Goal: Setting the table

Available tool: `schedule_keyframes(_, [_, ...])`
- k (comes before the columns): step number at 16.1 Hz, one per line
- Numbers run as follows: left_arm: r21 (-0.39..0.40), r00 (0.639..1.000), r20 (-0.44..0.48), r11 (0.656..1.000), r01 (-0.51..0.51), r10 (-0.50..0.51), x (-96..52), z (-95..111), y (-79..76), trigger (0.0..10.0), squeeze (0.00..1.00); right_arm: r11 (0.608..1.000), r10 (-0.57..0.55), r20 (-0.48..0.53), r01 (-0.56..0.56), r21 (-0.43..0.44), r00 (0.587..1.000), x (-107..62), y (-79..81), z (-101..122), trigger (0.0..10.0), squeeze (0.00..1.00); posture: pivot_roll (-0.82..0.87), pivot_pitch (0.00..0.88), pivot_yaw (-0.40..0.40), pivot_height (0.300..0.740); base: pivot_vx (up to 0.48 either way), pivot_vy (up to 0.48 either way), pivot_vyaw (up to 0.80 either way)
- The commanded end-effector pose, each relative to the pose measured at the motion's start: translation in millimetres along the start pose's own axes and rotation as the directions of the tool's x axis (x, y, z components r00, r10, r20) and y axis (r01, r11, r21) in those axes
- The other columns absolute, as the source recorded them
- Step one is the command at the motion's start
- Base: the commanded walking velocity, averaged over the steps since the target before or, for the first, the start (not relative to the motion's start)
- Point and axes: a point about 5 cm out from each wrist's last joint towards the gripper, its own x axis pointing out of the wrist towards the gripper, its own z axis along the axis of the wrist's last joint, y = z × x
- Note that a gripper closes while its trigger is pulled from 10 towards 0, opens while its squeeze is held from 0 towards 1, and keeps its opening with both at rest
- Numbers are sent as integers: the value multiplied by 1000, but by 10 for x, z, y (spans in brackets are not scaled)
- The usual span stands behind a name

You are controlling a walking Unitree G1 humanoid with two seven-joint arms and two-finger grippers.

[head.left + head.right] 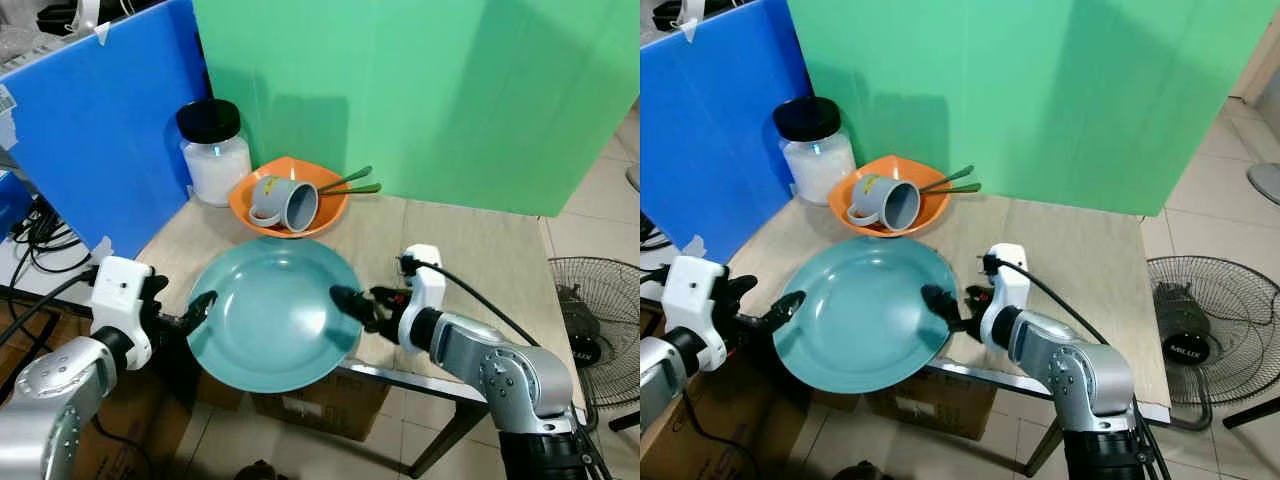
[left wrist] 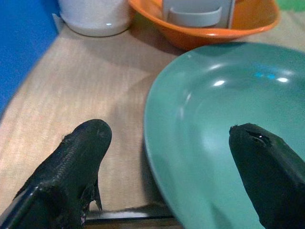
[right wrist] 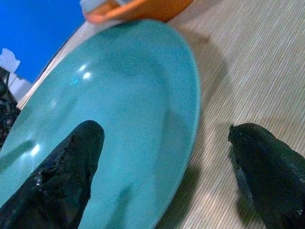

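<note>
A teal plate [image 1: 272, 312] lies at the front of the beige table [image 1: 470, 250], its near part overhanging the table's edge. My left gripper [image 1: 200, 312] is open at the plate's left rim, which runs between its two fingers [image 2: 71, 167]. On the other side, my right gripper [image 1: 352, 305] is also open, one finger [image 3: 62, 176] over the plate and the other over the table. Behind the plate, an orange bowl [image 1: 335, 208] holds a grey mug [image 1: 285, 203] lying on its side and two green-handled utensils [image 1: 350, 183].
A jar [image 1: 213, 150] of white stuff with a black lid stands left of the bowl. A blue board [image 1: 100, 120] and a green board [image 1: 430, 90] wall the table's left and back. A floor fan [image 1: 590, 320] stands at the right, and cardboard boxes [image 1: 320, 410] sit under the table.
</note>
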Motion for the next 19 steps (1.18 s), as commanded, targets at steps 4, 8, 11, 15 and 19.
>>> schedule_keyframes(4, [-107,1000,25,994,22,-19,-34,0,16,10000,0,995,70,-38,-68,73,997,-11,46,-23,8510,0,142,0,20,740,0,0,0])
schedule_keyframes(8, [-141,998,2,988,61,-61,-26,-32,-48,10000,0,983,140,-70,-131,126,988,4,135,-62,2353,0,138,0,19,740,0,0,0])
schedule_keyframes(11, [-166,996,-5,982,88,-90,-27,-54,-97,10000,0,974,142,-71,-127,188,987,58,110,-93,0,0,139,0,15,740,0,0,0])
schedule_keyframes(15, [-181,993,-6,977,115,-118,-28,-56,-137,10000,0,968,154,-77,-135,212,985,117,112,-136,0,0,139,0,14,740,0,0,0])
schedule_keyframes(19, [-186,992,-10,975,124,-128,-36,-67,-157,10000,0,966,158,-76,-138,219,984,133,104,-146,0,0,142,0,9,740,0,0,0])
